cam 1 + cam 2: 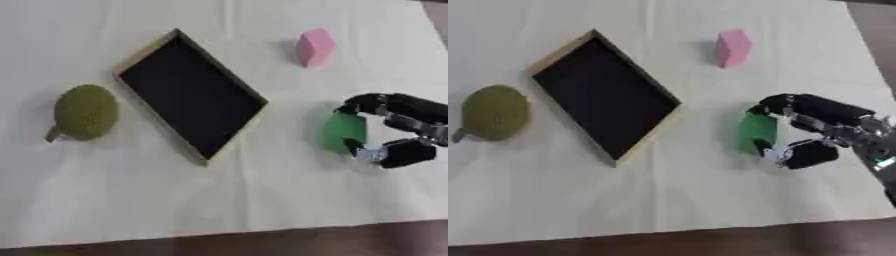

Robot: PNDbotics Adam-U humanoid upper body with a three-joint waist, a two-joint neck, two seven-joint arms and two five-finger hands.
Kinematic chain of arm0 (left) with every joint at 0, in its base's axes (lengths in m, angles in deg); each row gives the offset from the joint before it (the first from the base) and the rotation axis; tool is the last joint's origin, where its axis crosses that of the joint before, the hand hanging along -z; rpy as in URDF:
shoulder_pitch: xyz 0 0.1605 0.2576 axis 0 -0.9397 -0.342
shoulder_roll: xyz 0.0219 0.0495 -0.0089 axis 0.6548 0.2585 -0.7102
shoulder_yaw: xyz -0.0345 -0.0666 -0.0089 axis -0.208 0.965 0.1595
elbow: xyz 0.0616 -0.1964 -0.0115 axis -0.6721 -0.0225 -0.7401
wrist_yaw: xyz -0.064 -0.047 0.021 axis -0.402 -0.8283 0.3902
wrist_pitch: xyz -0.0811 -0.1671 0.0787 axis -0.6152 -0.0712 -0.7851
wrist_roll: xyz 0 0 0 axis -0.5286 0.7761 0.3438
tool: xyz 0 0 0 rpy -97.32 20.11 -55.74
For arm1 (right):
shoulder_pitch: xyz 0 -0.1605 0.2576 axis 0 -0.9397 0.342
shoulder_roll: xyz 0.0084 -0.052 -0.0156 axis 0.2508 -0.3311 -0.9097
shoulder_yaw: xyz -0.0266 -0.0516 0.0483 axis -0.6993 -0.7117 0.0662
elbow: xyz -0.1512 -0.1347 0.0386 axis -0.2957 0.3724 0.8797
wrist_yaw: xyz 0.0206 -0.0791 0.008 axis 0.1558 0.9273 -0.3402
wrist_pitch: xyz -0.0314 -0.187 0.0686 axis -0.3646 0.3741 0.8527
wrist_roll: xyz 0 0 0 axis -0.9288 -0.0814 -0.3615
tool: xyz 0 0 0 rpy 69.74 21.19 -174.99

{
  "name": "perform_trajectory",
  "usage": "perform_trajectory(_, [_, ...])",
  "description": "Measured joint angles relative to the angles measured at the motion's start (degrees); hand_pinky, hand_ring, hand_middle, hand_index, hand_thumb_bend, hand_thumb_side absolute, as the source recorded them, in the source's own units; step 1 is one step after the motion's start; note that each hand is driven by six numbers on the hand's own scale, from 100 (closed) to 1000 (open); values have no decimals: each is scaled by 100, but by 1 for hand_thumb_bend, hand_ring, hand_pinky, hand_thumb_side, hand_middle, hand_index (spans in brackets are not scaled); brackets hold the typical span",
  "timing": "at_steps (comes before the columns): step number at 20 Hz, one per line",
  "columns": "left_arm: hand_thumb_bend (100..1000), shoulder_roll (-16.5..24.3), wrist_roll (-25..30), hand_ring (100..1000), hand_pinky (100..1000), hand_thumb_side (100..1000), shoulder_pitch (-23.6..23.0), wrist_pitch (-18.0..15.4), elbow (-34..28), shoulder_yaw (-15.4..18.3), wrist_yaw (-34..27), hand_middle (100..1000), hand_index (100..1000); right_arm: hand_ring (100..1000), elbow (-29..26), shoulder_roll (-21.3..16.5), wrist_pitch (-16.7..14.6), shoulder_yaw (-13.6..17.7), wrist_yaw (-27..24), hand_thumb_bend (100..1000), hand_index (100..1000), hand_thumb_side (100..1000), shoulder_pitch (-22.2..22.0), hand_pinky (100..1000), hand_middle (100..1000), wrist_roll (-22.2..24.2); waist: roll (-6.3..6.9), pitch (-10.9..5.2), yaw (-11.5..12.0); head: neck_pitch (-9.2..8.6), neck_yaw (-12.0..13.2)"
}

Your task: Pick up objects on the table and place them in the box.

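The right hand (815, 131) comes in from the right side, low over the counter (262, 200); its fingers (798, 106) curl round the far side of the green block (757, 131) and its thumb pinches from the near side. The block sits right of the box (188, 95); the pink block (314, 47) stands farther back; the round olive thing (85, 112) lies left of the box.

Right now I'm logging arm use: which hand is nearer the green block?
Right. The right hand is curled round the green block, fingers on its far side and thumb on the near side. The left hand shows in neither view.
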Motion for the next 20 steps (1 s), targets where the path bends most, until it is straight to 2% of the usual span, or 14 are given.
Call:
perform_trajectory(1, [100, 0, 1, 794, 686, 670, 0, 1, 0, 0, -6, 791, 810, 883, -2, 0, 13, 0, -35, 100, 682, 467, 2, 970, 452, -20, 0, 0, 1, 0, -2])
perform_trajectory(2, [100, 0, 2, 794, 686, 671, 0, 2, 0, 0, -12, 791, 810, 845, -2, 1, 26, -1, -65, 100, 630, 427, 3, 959, 408, -43, 0, 0, 2, 0, -2])
perform_trajectory(3, [100, 0, 3, 794, 686, 670, 0, 3, 0, 0, -17, 791, 810, 844, -2, 1, 44, -1, -92, 100, 626, 424, 4, 959, 404, -69, 0, 0, 6, 0, -3])
perform_trajectory(6, [100, 0, 4, 794, 686, 672, 2, 3, 0, 0, -30, 791, 809, 807, -2, 13, 119, -3, -193, 100, 572, 290, 18, 952, 355, -156, -1, 0, 29, 0, -3])
perform_trajectory(8, [100, 0, 7, 794, 686, 672, 3, 6, 0, 0, -33, 792, 809, 792, -3, 31, 175, -3, -271, 100, 562, 247, 51, 948, 345, -225, -3, 0, 30, 0, -3])
perform_trajectory(11, [100, 0, 14, 794, 686, 671, 4, 13, 0, 0, -33, 792, 809, 786, -47, 46, 248, 3, -409, 100, 560, 227, 55, 947, 342, -329, -7, 0, 31, 0, -3])
perform_trajectory(14, [100, 0, 16, 795, 686, 672, 4, 15, 0, 0, -34, 792, 809, 785, -163, 46, 299, 45, -593, 100, 565, 156, 94, 946, 343, -390, -8, 0, 28, 0, -3])
perform_trajectory(20, [100, 0, 30, 795, 688, 662, 3, 27, 0, -3, -34, 792, 809, 776, -518, -161, 349, 173, -980, 100, 570, 145, 373, 939, 345, -432, 1, -31, -17, 2, -46])
